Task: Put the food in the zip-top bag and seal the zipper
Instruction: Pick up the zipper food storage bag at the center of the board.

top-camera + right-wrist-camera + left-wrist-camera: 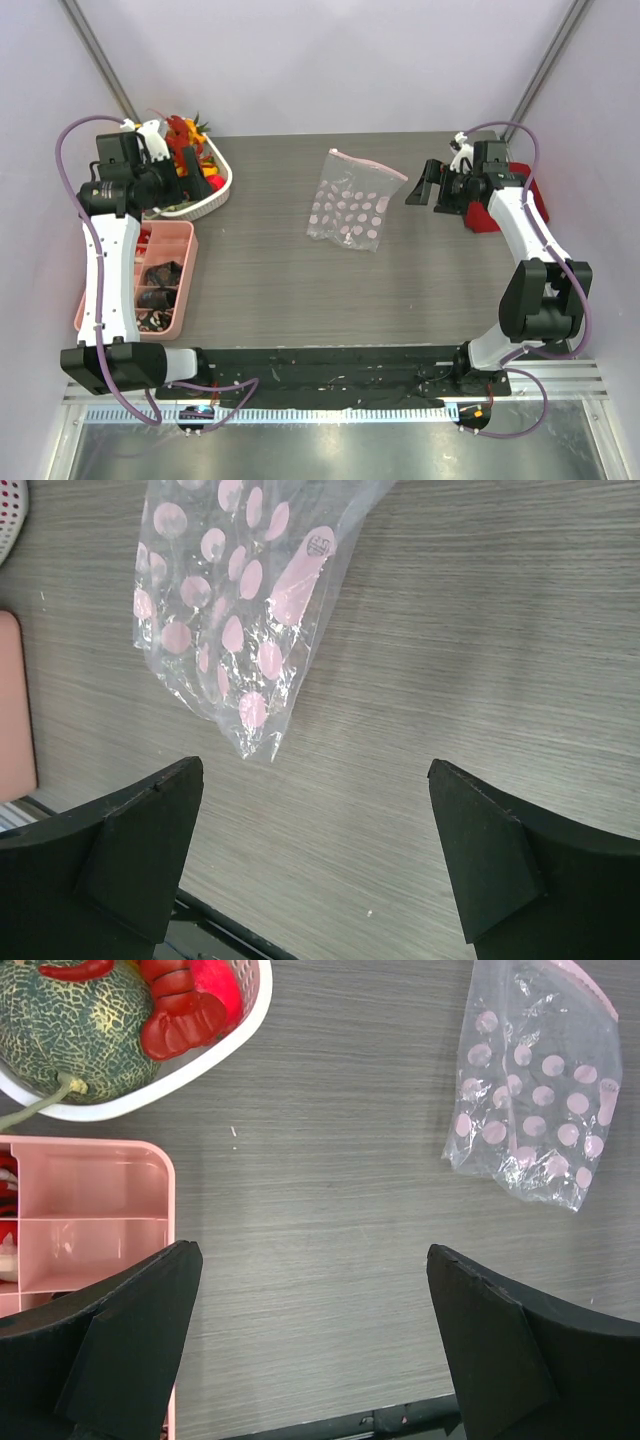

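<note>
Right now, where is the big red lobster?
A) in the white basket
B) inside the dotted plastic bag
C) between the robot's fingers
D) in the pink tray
A: the lobster lies in the white basket beside a melon; the bag holds nothing red.

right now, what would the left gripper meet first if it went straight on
Probably bare table, between the pink tray and the zip-top bag; the open left gripper lines up with neither.
</note>
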Controlling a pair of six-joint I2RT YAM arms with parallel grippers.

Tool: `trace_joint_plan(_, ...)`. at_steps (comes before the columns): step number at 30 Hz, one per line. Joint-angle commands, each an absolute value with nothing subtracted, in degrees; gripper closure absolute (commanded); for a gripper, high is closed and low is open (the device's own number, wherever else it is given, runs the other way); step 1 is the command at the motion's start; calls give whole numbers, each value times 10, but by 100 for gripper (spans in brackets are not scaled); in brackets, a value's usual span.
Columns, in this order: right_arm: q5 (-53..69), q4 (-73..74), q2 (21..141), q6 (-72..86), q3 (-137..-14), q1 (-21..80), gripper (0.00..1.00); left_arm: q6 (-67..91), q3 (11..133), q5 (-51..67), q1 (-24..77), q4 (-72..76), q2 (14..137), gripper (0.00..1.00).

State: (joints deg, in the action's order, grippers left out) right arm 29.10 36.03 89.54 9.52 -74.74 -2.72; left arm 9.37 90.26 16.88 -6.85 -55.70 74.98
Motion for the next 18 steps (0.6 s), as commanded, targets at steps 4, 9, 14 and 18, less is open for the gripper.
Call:
trace_joint_plan(4,312,310,923,143,-751,-25,0,115,904,170,-69,-503,724,0)
trace_joint_plan(9,321,284,948,170,-749,-21,0,120,907,178,-69,-492,724,0)
trace_joint_plan(14,346,219,983,241,-730,-18,0,127,887,205,-69,-467,712,0)
trace_joint_plan(18,355,186,1033,271,-736,-6,0,128,868,237,-69,-447,706,0)
